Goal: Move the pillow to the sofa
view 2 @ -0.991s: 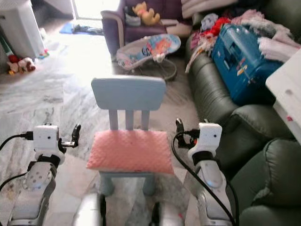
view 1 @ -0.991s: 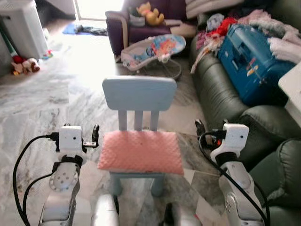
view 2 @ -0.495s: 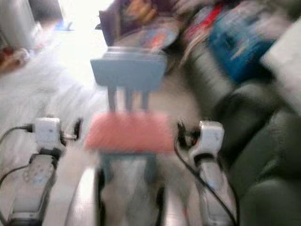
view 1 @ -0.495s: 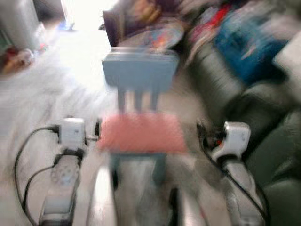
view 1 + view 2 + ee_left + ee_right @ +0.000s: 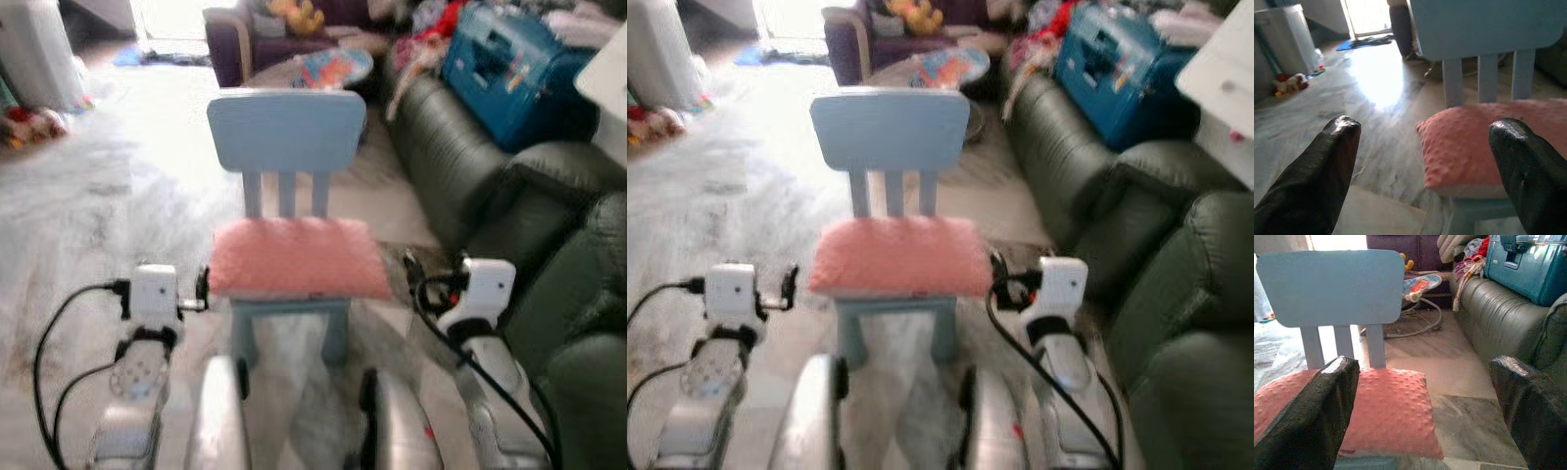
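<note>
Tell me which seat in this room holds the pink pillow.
The small light-blue chair directly ahead: the pink pillow lies flat on its seat, between the left gripper and right gripper. The green sofa carries a blue case instead.

The pillow (image 5: 294, 258) is a flat, salmon-pink cushion with a bumpy dotted surface, lying level on the seat of a small light-blue chair (image 5: 286, 129) at the centre of the head views, its far edge against the chair's back slats and its near edge slightly overhanging the seat front. The sofa (image 5: 460, 157) is dark green leather with rolled cushions, running from about 3 o'clock up toward 1 o'clock of the pillow, apart from the chair across a strip of floor; its far end is piled with a blue suitcase (image 5: 509, 59) and loose clothes
</note>
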Controlling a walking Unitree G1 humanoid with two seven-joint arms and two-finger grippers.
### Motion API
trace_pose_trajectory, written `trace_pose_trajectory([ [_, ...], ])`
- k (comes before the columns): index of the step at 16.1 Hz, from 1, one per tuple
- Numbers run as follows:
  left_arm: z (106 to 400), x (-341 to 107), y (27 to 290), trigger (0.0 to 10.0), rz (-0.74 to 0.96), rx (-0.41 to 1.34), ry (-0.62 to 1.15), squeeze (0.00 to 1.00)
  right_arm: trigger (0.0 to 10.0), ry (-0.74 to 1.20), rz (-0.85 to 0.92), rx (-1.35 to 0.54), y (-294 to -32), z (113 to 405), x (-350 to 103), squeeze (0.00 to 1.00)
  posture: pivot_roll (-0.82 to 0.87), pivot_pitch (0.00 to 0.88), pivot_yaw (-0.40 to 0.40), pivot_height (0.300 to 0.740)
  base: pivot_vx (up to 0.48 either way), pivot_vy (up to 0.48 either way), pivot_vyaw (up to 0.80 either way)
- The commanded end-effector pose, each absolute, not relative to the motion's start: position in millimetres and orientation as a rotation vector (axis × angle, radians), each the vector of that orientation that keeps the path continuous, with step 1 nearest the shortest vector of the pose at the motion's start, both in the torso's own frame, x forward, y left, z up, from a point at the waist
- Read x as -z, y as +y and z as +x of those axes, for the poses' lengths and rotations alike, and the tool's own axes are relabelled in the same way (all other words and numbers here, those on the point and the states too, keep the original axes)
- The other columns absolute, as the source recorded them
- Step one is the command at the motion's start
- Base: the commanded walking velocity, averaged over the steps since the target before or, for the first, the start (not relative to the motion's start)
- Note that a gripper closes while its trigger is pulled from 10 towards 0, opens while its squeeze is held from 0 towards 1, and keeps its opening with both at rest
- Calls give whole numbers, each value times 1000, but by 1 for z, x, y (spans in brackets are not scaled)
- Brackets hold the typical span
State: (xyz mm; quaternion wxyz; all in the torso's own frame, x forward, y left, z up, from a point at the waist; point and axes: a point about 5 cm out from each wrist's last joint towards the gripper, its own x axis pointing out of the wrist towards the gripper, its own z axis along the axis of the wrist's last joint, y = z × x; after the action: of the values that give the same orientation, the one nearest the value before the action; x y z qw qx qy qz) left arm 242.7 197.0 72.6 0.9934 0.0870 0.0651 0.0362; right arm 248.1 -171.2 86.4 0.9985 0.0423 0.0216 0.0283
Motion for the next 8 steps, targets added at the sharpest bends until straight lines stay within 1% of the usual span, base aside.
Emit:
trace_pose_trajectory([
  [1,248,-77,195,10000,180,-64,110,0,10000,35,84,-49,-174,250,-89,0,-13,0,-61,566,244,0,0],
  [8,248,-77,192,10000,173,-49,108,0,10000,40,71,-76,-172,250,-89,0,-13,0,-66,566,312,0,0],
])
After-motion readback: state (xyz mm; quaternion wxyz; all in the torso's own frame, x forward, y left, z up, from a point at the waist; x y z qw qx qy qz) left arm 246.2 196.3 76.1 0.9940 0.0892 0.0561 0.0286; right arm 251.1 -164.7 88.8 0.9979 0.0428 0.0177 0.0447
